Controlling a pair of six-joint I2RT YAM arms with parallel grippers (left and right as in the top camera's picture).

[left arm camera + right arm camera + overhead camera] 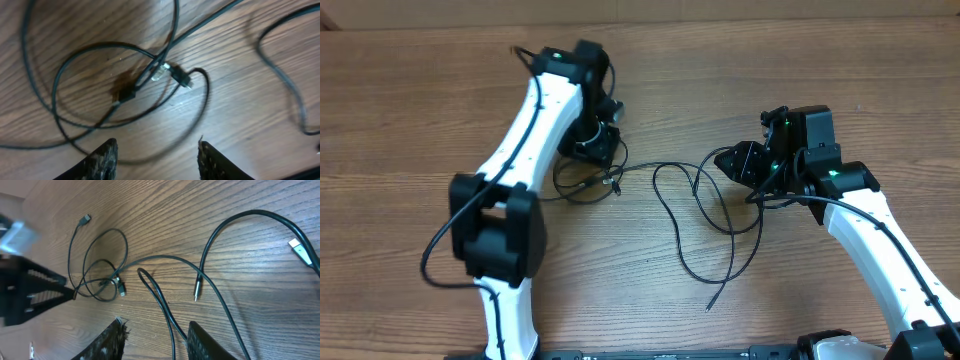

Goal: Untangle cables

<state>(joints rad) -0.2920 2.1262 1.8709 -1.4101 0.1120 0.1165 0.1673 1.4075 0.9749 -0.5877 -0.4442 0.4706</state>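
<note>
Cables (175, 76) sprawl 9-to-3 mid-table (720, 60), open wood at 12 and 6; left gripper (157, 150) and right gripper (156, 330) gape, gripping nothing.

Matt grained wood table (420, 100), smooth black rubbery cables (255, 213), shiny metal plug (300, 250)

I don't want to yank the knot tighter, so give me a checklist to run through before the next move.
1. Left gripper open, nothing held: ok.
2. Right gripper open, no cable between its fingers: ok.
3. Knotted loops separated: not ok, strands cross at the plugs.
4. Loose end free on the table: ok.
5. That cable clear of the right arm's wiring: cannot tell.
</note>
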